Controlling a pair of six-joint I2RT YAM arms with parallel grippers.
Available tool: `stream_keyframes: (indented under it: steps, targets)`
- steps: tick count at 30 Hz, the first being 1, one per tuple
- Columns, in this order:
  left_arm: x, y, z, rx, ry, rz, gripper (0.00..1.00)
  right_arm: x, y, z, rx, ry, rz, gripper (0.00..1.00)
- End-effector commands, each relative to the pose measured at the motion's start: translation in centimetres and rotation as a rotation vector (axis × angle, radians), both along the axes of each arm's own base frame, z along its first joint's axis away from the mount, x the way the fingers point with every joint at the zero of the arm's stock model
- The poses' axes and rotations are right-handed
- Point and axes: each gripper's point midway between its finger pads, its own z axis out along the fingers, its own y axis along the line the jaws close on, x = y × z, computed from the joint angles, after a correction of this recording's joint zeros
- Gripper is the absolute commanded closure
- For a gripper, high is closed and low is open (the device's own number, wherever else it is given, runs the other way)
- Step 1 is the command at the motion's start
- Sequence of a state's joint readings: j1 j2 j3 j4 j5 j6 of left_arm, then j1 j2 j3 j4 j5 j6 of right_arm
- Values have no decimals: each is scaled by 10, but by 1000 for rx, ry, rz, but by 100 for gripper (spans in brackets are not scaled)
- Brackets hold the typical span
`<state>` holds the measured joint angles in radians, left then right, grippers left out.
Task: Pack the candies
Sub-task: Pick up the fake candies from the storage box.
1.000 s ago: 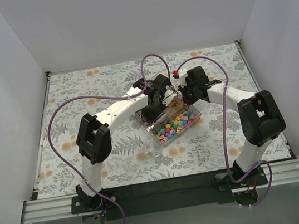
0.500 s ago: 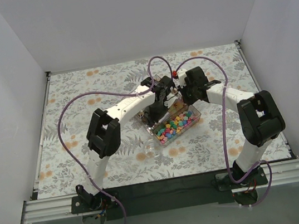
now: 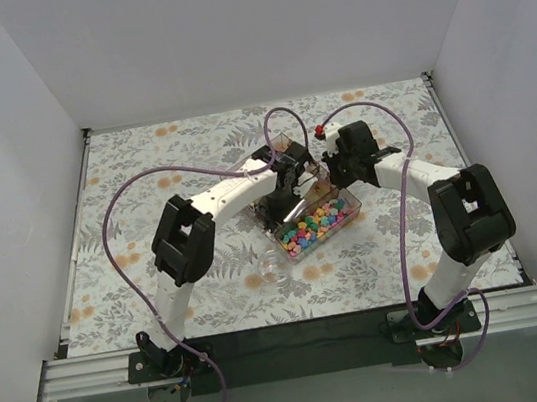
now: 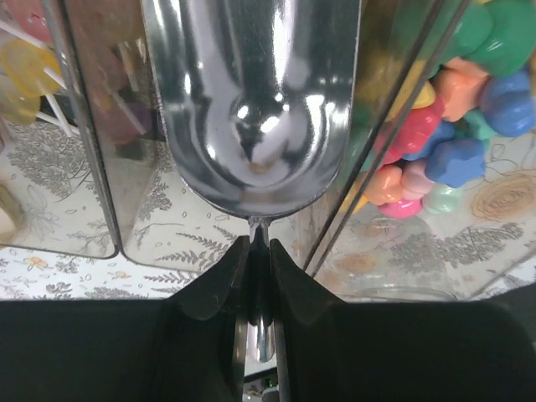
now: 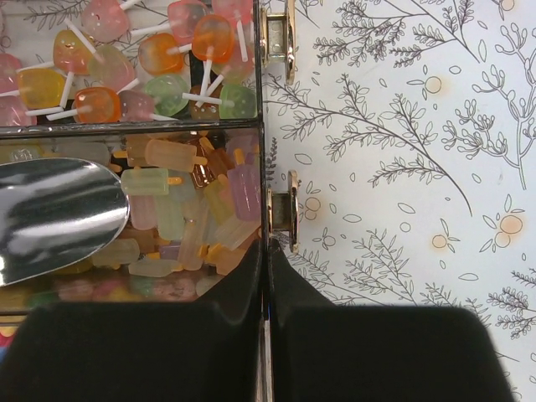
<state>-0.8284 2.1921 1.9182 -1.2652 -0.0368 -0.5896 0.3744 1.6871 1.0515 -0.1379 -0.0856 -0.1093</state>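
A clear compartment box stands mid-table, filled with the candies in mixed bright colours. My left gripper is shut on the thin handle of a metal scoop, whose shiny bowl looks empty and is between the box's dividers. Bright candies lie to its right behind a clear wall. My right gripper is shut on the box's side wall. Beside it lie popsicle-shaped candies and lollipop-shaped ones; the scoop shows at the left.
Gold hinges stick out of the box's outer wall. A clear round container sits at the box's near left corner. The fern-print cloth covers the table, with white walls on three sides. Purple cables loop above both arms.
My left arm has lowered the scoop a little. The right gripper has kept its hold in the same place.
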Motion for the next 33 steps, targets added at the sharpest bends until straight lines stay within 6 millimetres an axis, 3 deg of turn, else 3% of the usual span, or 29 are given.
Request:
stream_keyframes:
  steps: [1,9,10,13,18,24,26,27,33]
  targets:
    - [33,-71,4,-326,-211,-36,100,-15,41,28,208,-5,91,99]
    - [39,-73,-3,-309,-219,-70,100,-14,40,31,245,0,90,99]
    - [45,-78,5,-319,-235,-75,100,-13,41,32,247,-3,93,99]
    - [47,-80,4,-304,-224,-82,100,-11,41,37,249,-16,95,99]
    - [50,-74,1,-271,-237,-67,100,-12,39,36,238,-19,91,99]
    - [48,-80,0,-287,-220,-62,100,-11,41,37,245,-18,95,99]
    - [46,-88,9,-349,-229,-65,100,-10,37,35,246,-13,84,99]
    - [41,-83,0,-344,-214,-67,100,-12,35,32,248,-3,78,99]
    - [40,-80,6,-360,-238,-64,100,-3,14,32,249,-7,28,99]
